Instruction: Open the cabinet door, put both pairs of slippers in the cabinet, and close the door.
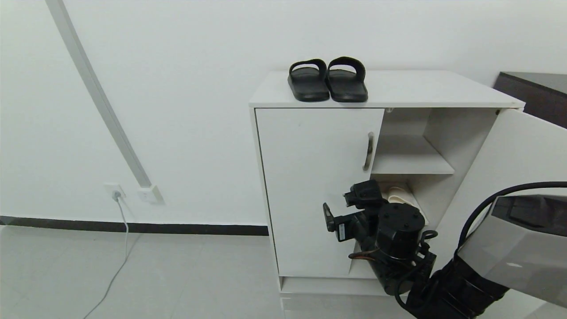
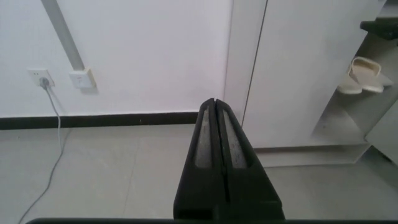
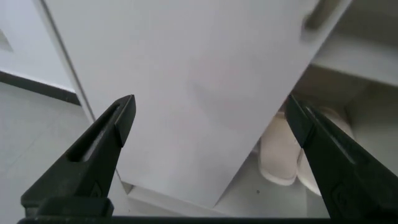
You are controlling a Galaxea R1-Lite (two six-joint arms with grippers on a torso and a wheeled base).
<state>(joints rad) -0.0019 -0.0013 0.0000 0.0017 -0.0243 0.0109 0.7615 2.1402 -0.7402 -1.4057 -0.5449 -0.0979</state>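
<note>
The cabinet (image 1: 398, 88) stands with its right door (image 1: 509, 164) swung wide and its left door (image 1: 314, 190) closed. By my reading, the task is about half done. One pale pair of slippers (image 1: 401, 195) lies on the cabinet's lower shelf. The black pair (image 1: 328, 79) sits side by side on the cabinet top, long axes running front to back, straps and toes toward the wall. It has yet to go inside, and then the door needs closing. The right tool (image 3: 211, 106) gapes wide and empty before the cabinet's closed door. The left tool (image 2: 214, 109) is pressed closed on nothing, left of the cabinet.
</note>
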